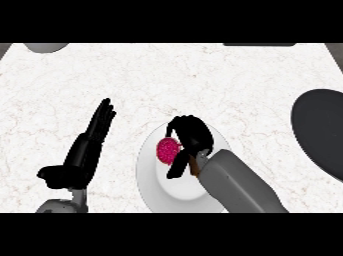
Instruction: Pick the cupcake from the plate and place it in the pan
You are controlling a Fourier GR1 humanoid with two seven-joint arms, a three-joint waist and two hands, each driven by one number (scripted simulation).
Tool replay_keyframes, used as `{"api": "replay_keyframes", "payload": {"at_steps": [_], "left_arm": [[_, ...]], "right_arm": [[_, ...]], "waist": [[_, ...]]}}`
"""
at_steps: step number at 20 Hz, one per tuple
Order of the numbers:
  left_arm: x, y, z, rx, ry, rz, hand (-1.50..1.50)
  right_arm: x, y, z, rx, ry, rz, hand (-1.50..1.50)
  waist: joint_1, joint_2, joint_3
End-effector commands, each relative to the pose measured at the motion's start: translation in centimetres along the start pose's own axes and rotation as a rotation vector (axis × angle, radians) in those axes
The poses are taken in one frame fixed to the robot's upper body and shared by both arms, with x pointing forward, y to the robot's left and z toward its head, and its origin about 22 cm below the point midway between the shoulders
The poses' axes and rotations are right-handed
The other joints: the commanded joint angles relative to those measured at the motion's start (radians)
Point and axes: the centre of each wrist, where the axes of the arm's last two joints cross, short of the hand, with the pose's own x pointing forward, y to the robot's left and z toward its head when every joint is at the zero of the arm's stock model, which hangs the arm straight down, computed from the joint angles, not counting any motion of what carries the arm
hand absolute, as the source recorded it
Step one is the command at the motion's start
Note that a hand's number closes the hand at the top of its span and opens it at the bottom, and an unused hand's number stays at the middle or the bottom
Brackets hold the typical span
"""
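Far left, top edge: part of a pale grey rounded object, cut off by the view. White marble-veined counter fills the scene. No writing, brand or label readable on anything.

Left hand: at lower left, fingers straight and pointing up the view, released, holding nothing, resting over bare counter.

Centre: white plate. Pink-frosted cupcake sits on it, in its upper part. Right hand is over the plate, fingers and thumb curled about the cupcake from its right side, grasping it; grey forearm hides the plate's right rim.

Right edge: dark grey round pan, partly out of view, well apart from the plate. Top edge, right of centre: dark strip, unidentifiable.
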Motion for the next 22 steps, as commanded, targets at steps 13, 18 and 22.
{"api": "replay_keyframes", "payload": {"at_steps": [13, 18, 22], "left_arm": [[-0.5, 1.2, 0.4, 0.025, 0.012, -0.005, 0.0], [-0.8, 1.2, 0.9, 0.051, 0.006, -0.005, 0.0], [-1.0, 1.9, 0.7, 0.052, 0.009, -0.004, 0.0]], "right_arm": [[0.7, -2.2, 1.9, -0.425, 0.075, 0.038, 1.5], [-3.1, -6.3, 1.7, -0.603, 0.485, 0.037, 1.5], [-0.1, -9.6, 4.9, -0.832, 0.462, 0.03, 1.5]], "waist": [[-0.016, 0.013, 0.004], [-0.037, 0.005, 0.003], [-0.038, 0.005, 0.003]]}}
